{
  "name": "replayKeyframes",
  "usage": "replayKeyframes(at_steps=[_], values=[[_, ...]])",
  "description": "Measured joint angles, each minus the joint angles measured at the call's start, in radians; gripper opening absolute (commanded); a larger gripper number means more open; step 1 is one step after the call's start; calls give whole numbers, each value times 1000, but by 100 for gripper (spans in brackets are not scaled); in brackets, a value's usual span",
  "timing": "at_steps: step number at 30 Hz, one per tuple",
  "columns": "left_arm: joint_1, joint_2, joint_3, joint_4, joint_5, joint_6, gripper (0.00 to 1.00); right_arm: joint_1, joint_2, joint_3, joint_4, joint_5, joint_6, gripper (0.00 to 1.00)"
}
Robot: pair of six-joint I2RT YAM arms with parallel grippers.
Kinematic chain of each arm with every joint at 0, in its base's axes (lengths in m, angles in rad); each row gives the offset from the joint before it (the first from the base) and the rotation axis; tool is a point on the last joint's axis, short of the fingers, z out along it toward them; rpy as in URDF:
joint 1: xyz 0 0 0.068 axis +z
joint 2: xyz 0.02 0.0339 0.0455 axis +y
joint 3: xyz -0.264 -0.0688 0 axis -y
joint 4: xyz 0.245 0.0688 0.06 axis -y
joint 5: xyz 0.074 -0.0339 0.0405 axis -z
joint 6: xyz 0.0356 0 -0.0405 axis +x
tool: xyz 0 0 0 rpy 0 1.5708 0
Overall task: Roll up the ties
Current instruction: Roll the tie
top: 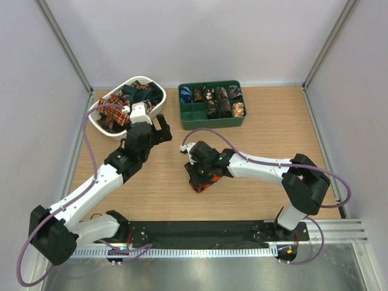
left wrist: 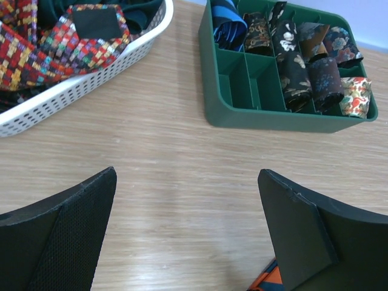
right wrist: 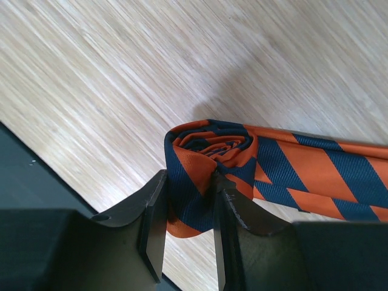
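Note:
An orange-and-dark-striped tie [right wrist: 212, 145] is partly rolled into a coil, and my right gripper [right wrist: 189, 206] is shut on that coil. Its unrolled tail [right wrist: 327, 176] runs off to the right, flat on the wood. From above, the right gripper [top: 202, 176] and the tie [top: 209, 183] are at the table's middle. My left gripper [top: 162, 129] hangs open and empty just right of the white basket [top: 142, 78]. In the left wrist view the left gripper [left wrist: 188, 224] stands over bare wood, with a corner of the orange tie [left wrist: 270, 280] by the right finger. More ties, one red plaid [left wrist: 36, 54], lie in the basket [left wrist: 91, 91].
A green compartment tray [top: 212, 125] stands at the back centre, with rolled ties [left wrist: 303, 66] in its right compartments and a blue one at its left. The basket sits at the back left. Grey walls close the table's sides, and a black rail runs along the near edge.

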Motion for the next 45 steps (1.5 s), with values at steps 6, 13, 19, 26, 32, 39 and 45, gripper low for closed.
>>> replayKeyframes(at_steps=[6, 13, 19, 26, 32, 39, 45], values=[[1, -85, -147, 86, 68, -2, 100, -76, -10, -49, 75, -135, 57, 1], [1, -158, -314, 222, 206, 23, 100, -195, -13, -140, 207, -332, 132, 1], [1, -184, -451, 383, 371, 60, 100, -260, -13, -221, 343, -457, 184, 2], [-34, -144, -579, 619, 590, 154, 100, -341, 1, -324, 534, -606, 237, 2], [-153, 14, -563, 669, 761, 332, 100, -386, 37, -379, 679, -704, 290, 2], [-233, 163, -408, 513, 839, 529, 100, -412, 74, -406, 778, -769, 332, 1], [-251, 241, -333, 409, 834, 628, 100, -415, 80, -414, 804, -779, 347, 1]])
